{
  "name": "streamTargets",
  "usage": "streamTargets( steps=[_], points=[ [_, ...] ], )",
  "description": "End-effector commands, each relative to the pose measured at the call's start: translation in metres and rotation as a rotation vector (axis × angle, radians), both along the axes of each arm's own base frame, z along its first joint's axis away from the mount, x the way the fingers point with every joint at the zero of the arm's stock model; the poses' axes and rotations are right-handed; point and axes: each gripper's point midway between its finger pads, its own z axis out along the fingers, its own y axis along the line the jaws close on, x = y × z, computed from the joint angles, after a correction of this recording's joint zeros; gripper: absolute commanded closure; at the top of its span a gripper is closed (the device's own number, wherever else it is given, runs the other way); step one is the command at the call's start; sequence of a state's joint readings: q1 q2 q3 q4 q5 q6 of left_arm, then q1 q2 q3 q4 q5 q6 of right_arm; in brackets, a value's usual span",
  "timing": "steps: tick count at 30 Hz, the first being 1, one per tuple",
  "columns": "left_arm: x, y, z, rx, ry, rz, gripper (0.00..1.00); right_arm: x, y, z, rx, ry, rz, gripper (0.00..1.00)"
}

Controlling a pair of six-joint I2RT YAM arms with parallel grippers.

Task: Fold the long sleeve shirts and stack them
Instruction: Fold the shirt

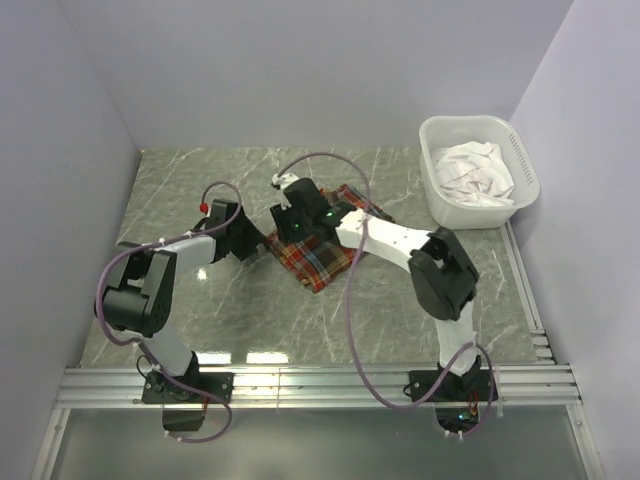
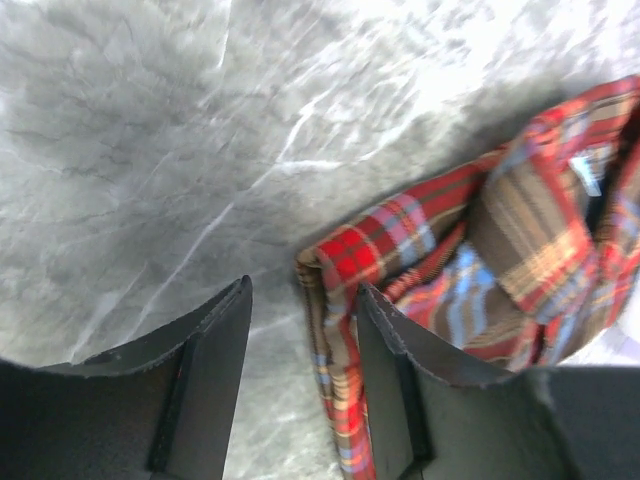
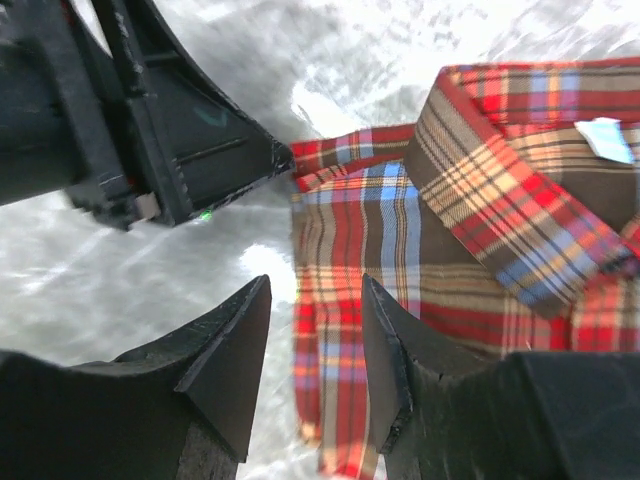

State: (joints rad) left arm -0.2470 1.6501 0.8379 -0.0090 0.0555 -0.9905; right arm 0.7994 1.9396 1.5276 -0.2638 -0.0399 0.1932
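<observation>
1. Seen from above, a grey marbled worktop [image 1: 250, 310] sits between pale walls, with two robot arms reaching in from the 6 o'clock edge.
2. A plaid long sleeve shirt [image 1: 318, 262] in red, orange, blue and dark brown lies folded into a compact bundle near the middle of the worktop.
3. The left gripper [image 2: 305, 288] is low at the shirt's 9 o'clock edge. It is released: its two black fingers stand apart, with bare marble showing between them. A folded corner of the shirt lies in the gap against the right-hand finger, unpinched.
4. The right gripper [image 3: 316, 282] hovers over the shirt's 11 o'clock corner, close to the left gripper. It is also released: its fingers are spread, and the shirt's edge lies flat beneath the gap.
5. From the right wrist, the shirt's collar [image 3: 500, 200] is seen at 3 o'clock, with a small pale label [image 3: 605, 140] inside it. The left gripper's tip meets a shirt corner at 10 o'clock.
6. A white plastic basket [image 1: 432, 190] stands at the worktop's 2 o'clock corner, well apart from the shirt, holding crumpled white cloth [image 1: 475, 170].
</observation>
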Motion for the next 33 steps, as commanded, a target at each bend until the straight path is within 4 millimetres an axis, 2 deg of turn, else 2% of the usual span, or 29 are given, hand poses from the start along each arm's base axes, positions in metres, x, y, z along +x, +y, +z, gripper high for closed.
streamTargets(
  steps=[1, 8, 11, 15, 16, 18, 20, 27, 30, 33],
  points=[
    [0.015, -0.013, 0.007, -0.048, -0.039, -0.037, 0.48, 0.014, 0.006, -0.015, -0.096, -0.064, 0.004, 0.51],
    [0.01, -0.015, -0.022, -0.057, 0.024, -0.042, 0.53, 0.024, 0.018, -0.049, -0.168, -0.055, 0.016, 0.51],
    [0.007, -0.015, -0.03, -0.056, 0.038, -0.042, 0.63, 0.026, 0.018, -0.061, -0.209, -0.059, 0.003, 0.51],
    [-0.002, -0.015, -0.038, -0.065, 0.049, -0.045, 0.85, 0.027, 0.018, -0.071, -0.223, -0.047, -0.011, 0.52],
    [-0.003, -0.015, -0.039, -0.068, 0.052, -0.046, 0.87, 0.025, 0.018, -0.073, -0.226, -0.043, -0.01, 0.52],
    [-0.006, -0.016, -0.041, -0.075, 0.052, -0.052, 0.95, 0.023, 0.018, -0.073, -0.217, -0.03, -0.013, 0.52],
    [-0.009, -0.02, -0.041, -0.102, 0.049, -0.06, 0.99, 0.02, 0.02, -0.064, -0.189, -0.037, -0.009, 0.51],
    [-0.025, -0.03, -0.038, -0.186, 0.035, -0.079, 0.99, 0.019, 0.021, -0.026, -0.086, -0.074, -0.071, 0.51],
    [-0.032, -0.035, -0.037, -0.216, 0.032, -0.085, 0.99, 0.021, 0.021, -0.022, -0.058, -0.082, -0.101, 0.51],
    [-0.039, -0.034, -0.037, -0.223, 0.034, -0.075, 0.99, 0.019, 0.023, -0.029, -0.054, -0.06, -0.104, 0.51]
  ],
)
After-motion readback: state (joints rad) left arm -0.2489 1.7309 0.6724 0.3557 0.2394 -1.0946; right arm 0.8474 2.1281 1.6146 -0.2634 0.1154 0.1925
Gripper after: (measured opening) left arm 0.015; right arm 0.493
